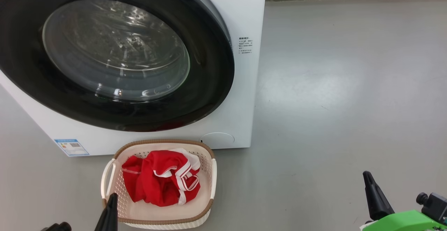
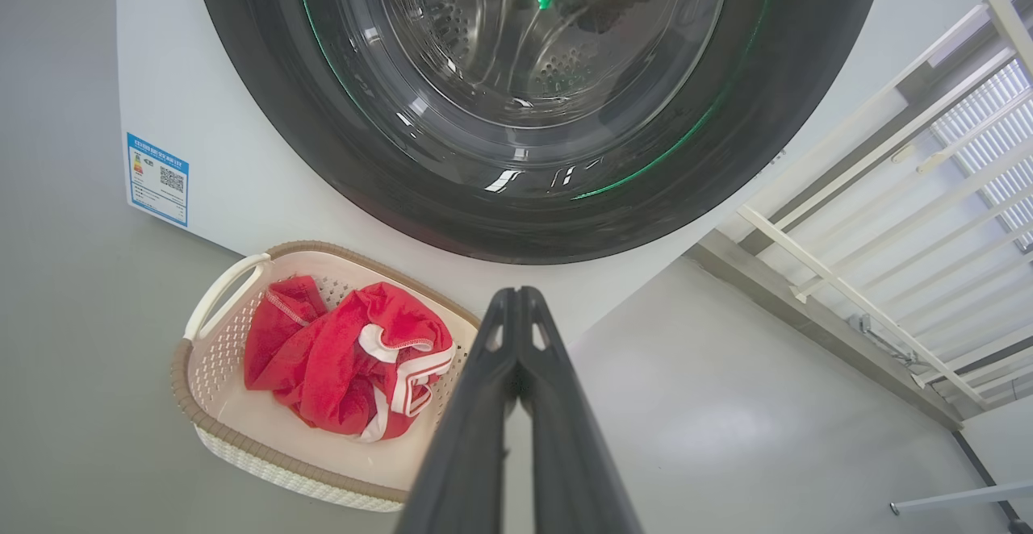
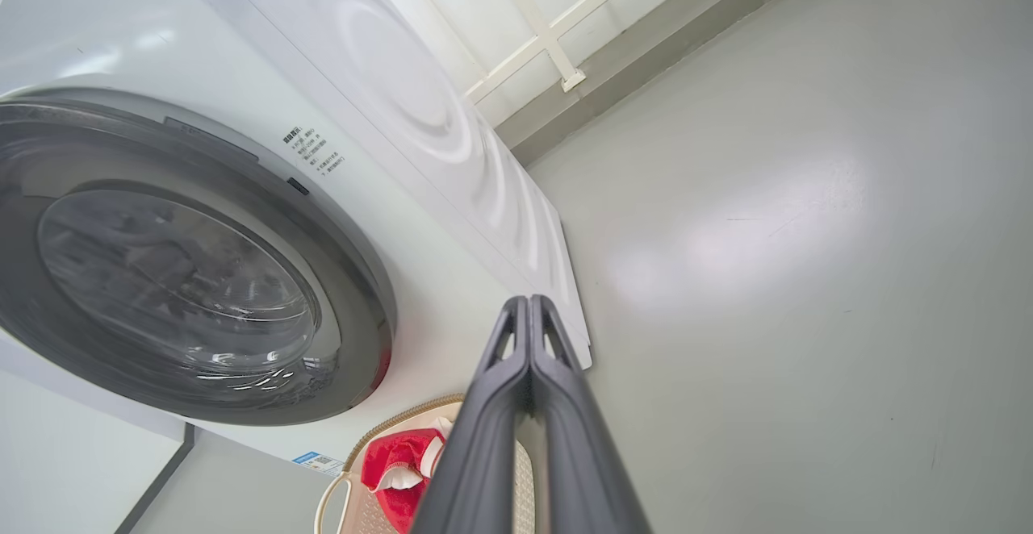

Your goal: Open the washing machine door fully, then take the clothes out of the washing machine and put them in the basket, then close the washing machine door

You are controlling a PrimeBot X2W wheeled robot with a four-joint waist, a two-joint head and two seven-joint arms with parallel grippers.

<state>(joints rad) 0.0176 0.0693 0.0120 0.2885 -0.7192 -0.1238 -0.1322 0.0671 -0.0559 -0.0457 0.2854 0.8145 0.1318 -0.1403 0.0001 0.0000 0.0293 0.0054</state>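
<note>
Two grippers, both with fingers pressed together and holding nothing. Left gripper (image 2: 516, 298) hangs just beside the basket (image 1: 164, 142), at its near left corner; whether it touches the rim cannot be told. Clothes (image 1: 159, 182), red with white trim, lie bunched inside the basket, close beside this gripper's tips. Washing machine door (image 1: 213, 70) sits shut against the washing machine (image 1: 244, 11), ahead of and above the left gripper. Right gripper (image 3: 529, 302) hangs over bare grey floor (image 1: 349, 84), well apart from the basket, with the machine's front corner ahead to its left.
</note>
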